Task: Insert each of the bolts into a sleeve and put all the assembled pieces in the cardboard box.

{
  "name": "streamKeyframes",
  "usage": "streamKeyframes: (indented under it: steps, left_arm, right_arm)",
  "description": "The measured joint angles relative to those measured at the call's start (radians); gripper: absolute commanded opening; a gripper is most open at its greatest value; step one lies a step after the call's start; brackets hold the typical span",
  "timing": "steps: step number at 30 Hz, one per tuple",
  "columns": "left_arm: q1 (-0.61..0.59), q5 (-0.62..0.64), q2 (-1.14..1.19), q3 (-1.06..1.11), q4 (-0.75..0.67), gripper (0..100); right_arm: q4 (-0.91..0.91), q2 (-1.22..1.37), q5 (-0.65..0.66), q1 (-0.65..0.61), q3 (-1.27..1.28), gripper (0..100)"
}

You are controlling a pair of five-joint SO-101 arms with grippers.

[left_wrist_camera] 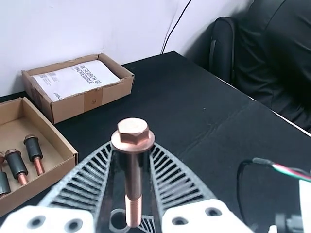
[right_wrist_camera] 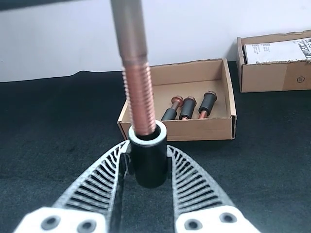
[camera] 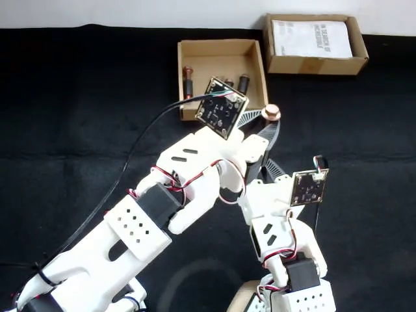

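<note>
My left gripper (left_wrist_camera: 132, 191) is shut on a copper bolt (left_wrist_camera: 132, 165), held upright with its hex head (camera: 272, 112) up. The bolt's threaded end (right_wrist_camera: 141, 104) is just above the top of a black sleeve (right_wrist_camera: 148, 155), on which my right gripper (right_wrist_camera: 148, 167) is shut. Both grippers meet just to the right of the open cardboard box (camera: 222, 51), above the black table. Four assembled bolt-and-sleeve pieces (right_wrist_camera: 189, 108) lie inside that box, some seen too in the left wrist view as assembled pieces (left_wrist_camera: 19, 165). In the high view the sleeve is hidden under the arms.
A second cardboard box (camera: 315, 42) holding a printed booklet (left_wrist_camera: 80, 77) stands behind and to the right of the first. A black cable (camera: 130, 156) trails over the table at the left. A dark chair (left_wrist_camera: 262, 53) stands beyond the table's edge.
</note>
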Motion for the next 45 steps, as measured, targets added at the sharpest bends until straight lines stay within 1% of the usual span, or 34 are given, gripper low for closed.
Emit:
streamKeyframes:
  steps: [2, 7, 15, 19, 26, 31, 38, 40, 45]
  left_arm:
    - [0.0, 0.0, 0.0, 0.0, 0.0, 1]
    - [0.0, -0.063, 0.0, 0.006, 0.0, 1]
    - [0.0, -0.074, 0.0, 0.037, -0.005, 1]
    - [0.0, -0.081, -0.002, 0.095, -0.074, 1]
    - [0.0, -0.17, 0.0, 0.259, -0.255, 1]
    - [0.002, -0.221, 0.0, 0.265, -0.278, 1]
    - [-0.015, -0.229, -0.021, 0.371, -0.298, 1]
    - [-0.018, -0.229, -0.029, 0.393, -0.298, 4]
    - [-0.049, -0.227, -0.031, 0.404, -0.29, 21]
  right_arm:
    - [0.0, 0.0, 0.0, 0.0, 0.0, 0.7]
    - [0.0, 0.0, 0.0, 0.0, 0.0, 0.7]
    - [0.0, 0.0, 0.0, 0.0, 0.0, 0.7]
    - [0.0, 0.0, 0.0, 0.0, 0.002, 0.7]
    - [0.0, 0.0, 0.0, 0.003, 0.0, 0.7]
    - [-0.002, 0.0, 0.0, 0.003, 0.0, 0.7]
    - [0.002, 0.002, 0.002, 0.0, 0.005, 0.7]
    - [0.002, 0.002, 0.002, 0.0, 0.005, 0.7]
    - [0.002, 0.003, 0.002, 0.0, 0.005, 0.7]
